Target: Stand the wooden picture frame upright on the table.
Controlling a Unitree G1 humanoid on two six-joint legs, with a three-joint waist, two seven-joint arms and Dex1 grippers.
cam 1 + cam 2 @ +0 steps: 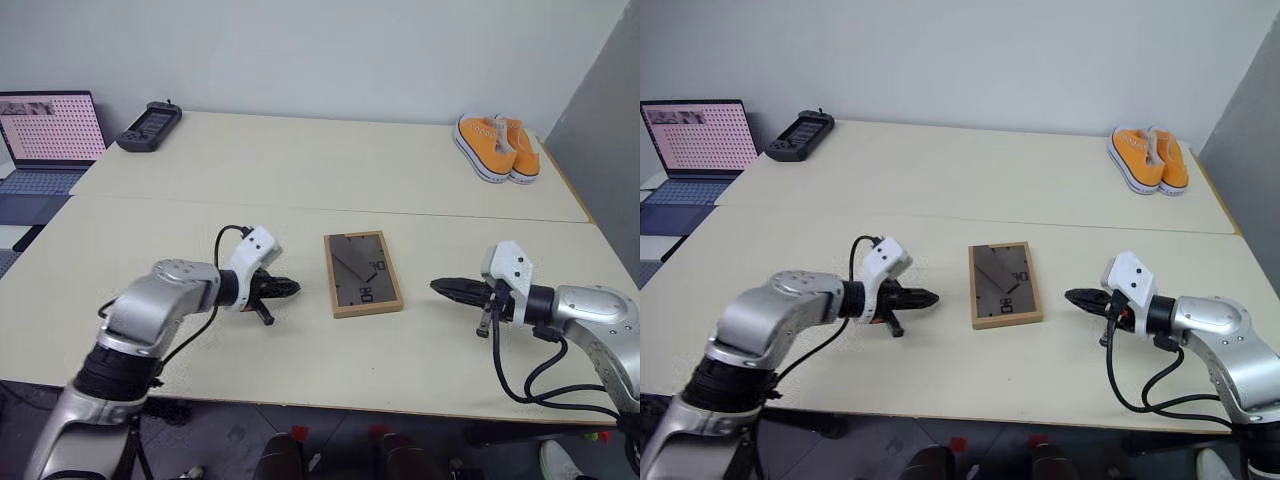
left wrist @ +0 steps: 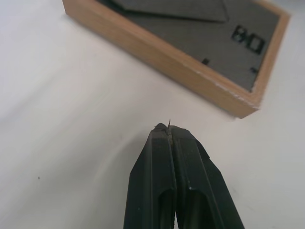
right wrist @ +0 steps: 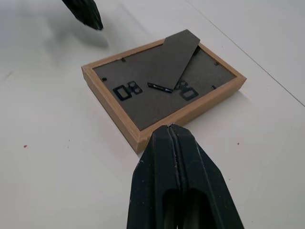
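Observation:
The wooden picture frame point(image 1: 362, 272) lies flat and face down in the middle of the table point(image 1: 300, 160), its dark grey back panel and easel stand facing up. My left gripper point(image 1: 291, 289) hovers just to the frame's left, fingers shut and empty, pointing at the frame's long edge point(image 2: 162, 57). On the frame's right, my right gripper point(image 1: 438, 287) is shut with nothing in it, pointing at the frame point(image 3: 162, 90) from a short gap away. The left gripper's black tip point(image 3: 86, 12) also appears in the right wrist view beyond the frame.
A pair of orange shoes point(image 1: 497, 146) sits at the table's far right corner. A black handheld controller point(image 1: 150, 126) lies at the far left edge. An open laptop point(image 1: 45, 140) stands off the table to the left. A seam point(image 1: 330, 207) crosses the tabletop behind the frame.

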